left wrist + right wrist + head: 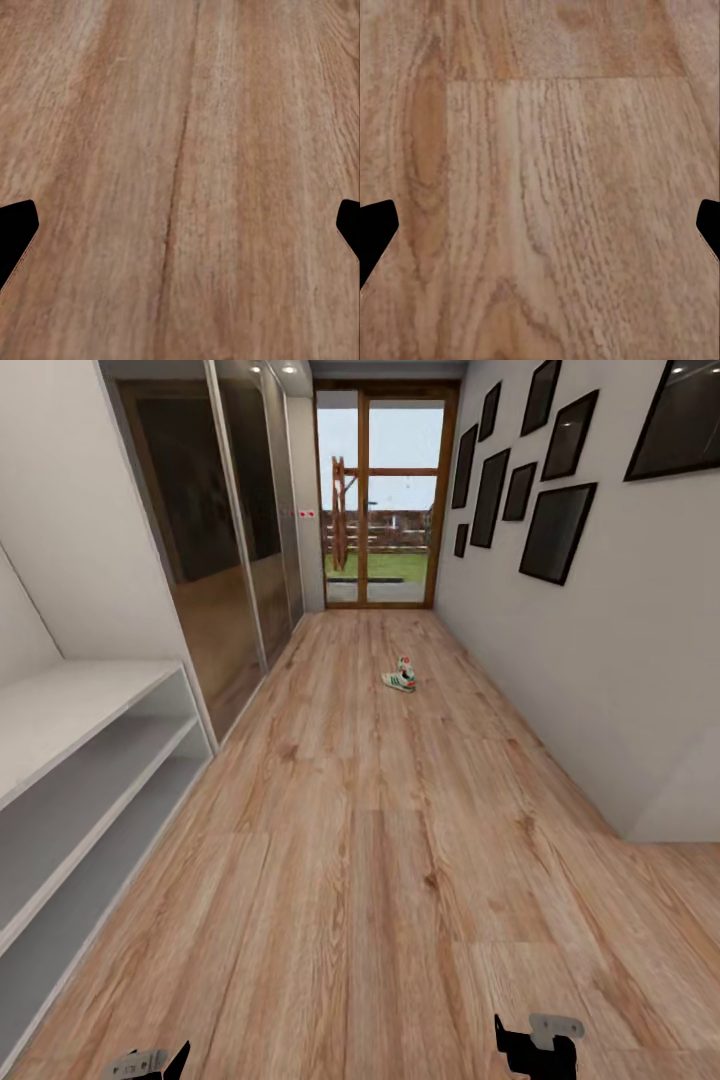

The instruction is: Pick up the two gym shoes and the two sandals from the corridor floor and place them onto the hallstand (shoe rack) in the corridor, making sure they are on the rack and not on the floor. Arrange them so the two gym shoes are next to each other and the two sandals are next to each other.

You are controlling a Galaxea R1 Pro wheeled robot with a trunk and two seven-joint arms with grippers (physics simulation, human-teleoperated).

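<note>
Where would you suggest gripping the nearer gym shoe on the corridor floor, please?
The nearer gym shoe lies far down the corridor floor, too small to read its pose. Tentatively, come from above with the jaws across the narrow sides at the ankle opening, after driving closer.

The left wrist view looks down on the corridor floor, light brown wood planks with long streaks of grain running along the boards. A thin dark seam between 2 planks runs through the middle of the picture, bending slightly partway. The wood reads a shade redder and darker toward 1 side and paler on the other. The left gripper frames the floor with its 2 black fingertips, set far apart at opposite edges of the picture, with bare planks between them
</note>
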